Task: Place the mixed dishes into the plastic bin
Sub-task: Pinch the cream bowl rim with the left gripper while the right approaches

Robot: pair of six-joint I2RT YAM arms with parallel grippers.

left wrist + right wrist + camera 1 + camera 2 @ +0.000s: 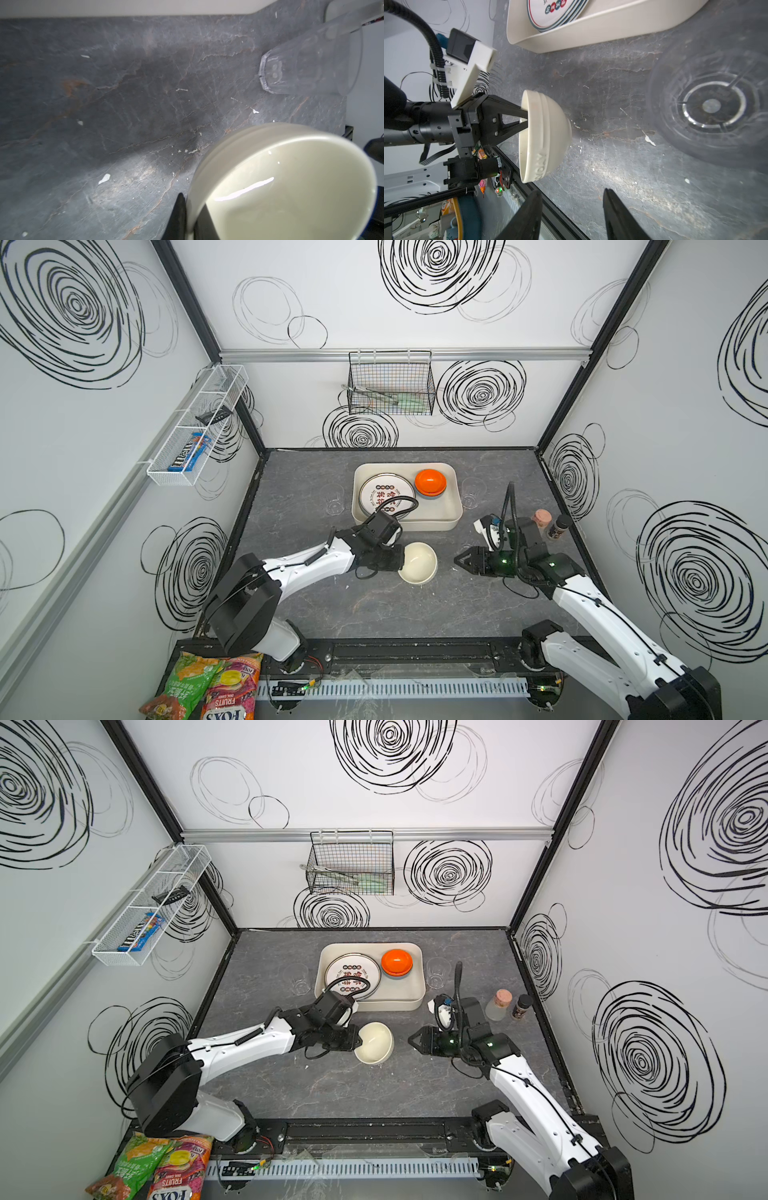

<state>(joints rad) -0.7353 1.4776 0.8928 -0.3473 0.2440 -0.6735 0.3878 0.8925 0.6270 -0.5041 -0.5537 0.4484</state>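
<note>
The left tool [400,562] is clamped on the rim of the cream bowl [419,563], one finger inside and one outside. It holds the bowl tilted over the tabletop [374,605], just in front of the plastic bin [452,516]. The right tool [457,561] is half-spread and empty, pointing at the bowl from its far side, a little apart. Stacked plates [384,489] and an orange bowl [430,481] lie in the bin.

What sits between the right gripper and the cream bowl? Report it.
Nothing; only bare tabletop separates the right gripper from the bowl, as both top views show.
</note>
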